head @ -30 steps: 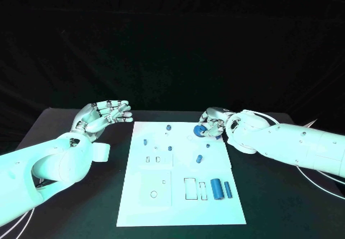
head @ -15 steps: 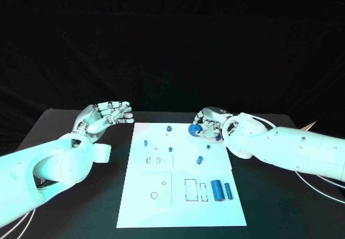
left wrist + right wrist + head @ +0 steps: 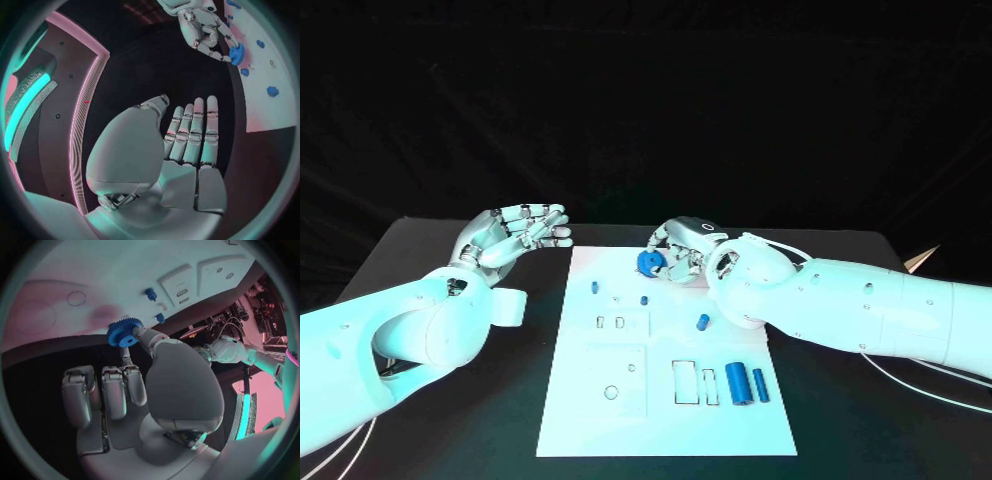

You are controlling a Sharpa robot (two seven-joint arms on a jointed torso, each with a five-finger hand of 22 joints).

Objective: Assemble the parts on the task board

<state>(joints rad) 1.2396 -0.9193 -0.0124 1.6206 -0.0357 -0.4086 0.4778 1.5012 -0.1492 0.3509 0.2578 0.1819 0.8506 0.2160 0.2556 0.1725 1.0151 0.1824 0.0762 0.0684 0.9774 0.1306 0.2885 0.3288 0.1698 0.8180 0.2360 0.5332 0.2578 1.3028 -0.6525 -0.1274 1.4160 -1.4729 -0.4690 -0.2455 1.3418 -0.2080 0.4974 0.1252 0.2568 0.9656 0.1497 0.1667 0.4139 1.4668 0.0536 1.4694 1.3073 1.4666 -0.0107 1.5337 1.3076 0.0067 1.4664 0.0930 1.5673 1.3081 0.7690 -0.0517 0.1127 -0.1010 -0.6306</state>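
We see the black table (image 3: 430, 420), and on it the white task board (image 3: 646, 420) with small blue parts: two long cylinders (image 3: 746, 382) near its lower right, a short peg (image 3: 704, 321) mid-board. Right hand (image 3: 678, 250) hangs over the board's top edge, pinching a blue gear (image 3: 649, 263), toothed rim, round hole in the centre, between thumb and a finger, other fingers loosely curled. Left hand (image 3: 516, 230) is off the board's left side, palm sideways, fingers straight and together, holding nothing

Dim room, black backdrop, brightly lit board, fisheye-curved wrist views
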